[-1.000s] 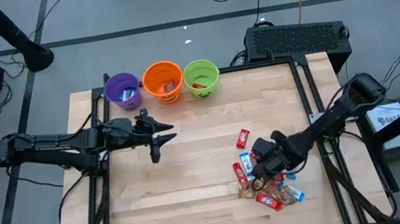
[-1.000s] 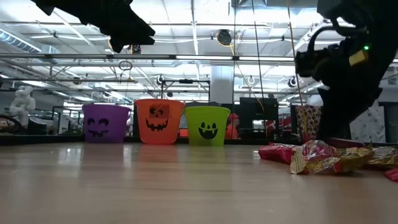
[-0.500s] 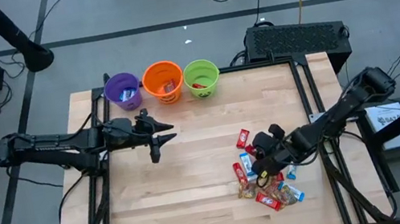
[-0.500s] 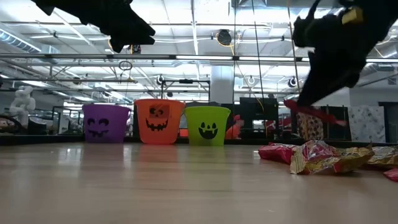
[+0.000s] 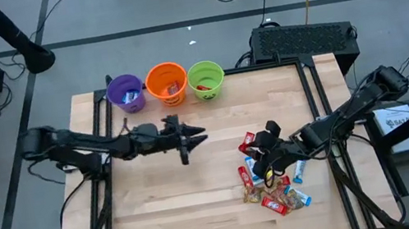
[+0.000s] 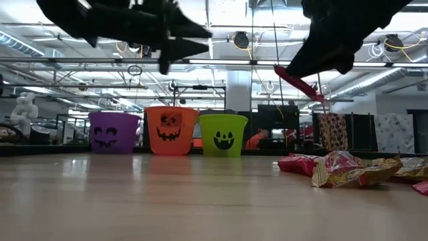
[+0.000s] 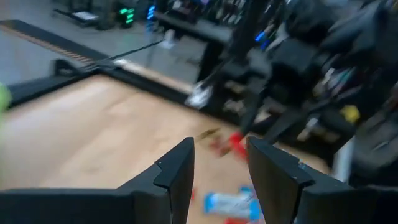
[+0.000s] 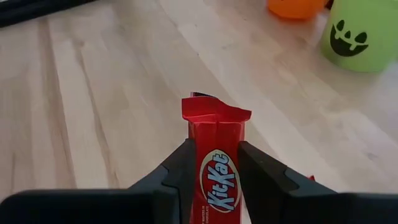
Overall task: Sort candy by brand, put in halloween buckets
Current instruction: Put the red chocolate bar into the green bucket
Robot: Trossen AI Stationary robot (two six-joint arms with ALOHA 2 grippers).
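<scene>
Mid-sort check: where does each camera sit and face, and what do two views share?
High: overhead, facing down; wooden table, both arms.
Low: tabletop height, facing round plastic buckets; arms overhead.
Left wrist: past open left gripper toward candy pile.
Right wrist: right gripper clamping red KitKat bar.
Shared: lime green bucket in right wrist and low views.

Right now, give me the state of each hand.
Left hand: open, empty, above the table.
Right hand: shut on a red KitKat, lifted off the pile.

Two dark arms, matte black throughout.
Left arm [image 5: 85, 147] and right arm [image 5: 346, 116]: slim jointed links, bulky rounded elbow housings, each ending in two flat, angular black fingers [image 7: 174, 177].
</scene>
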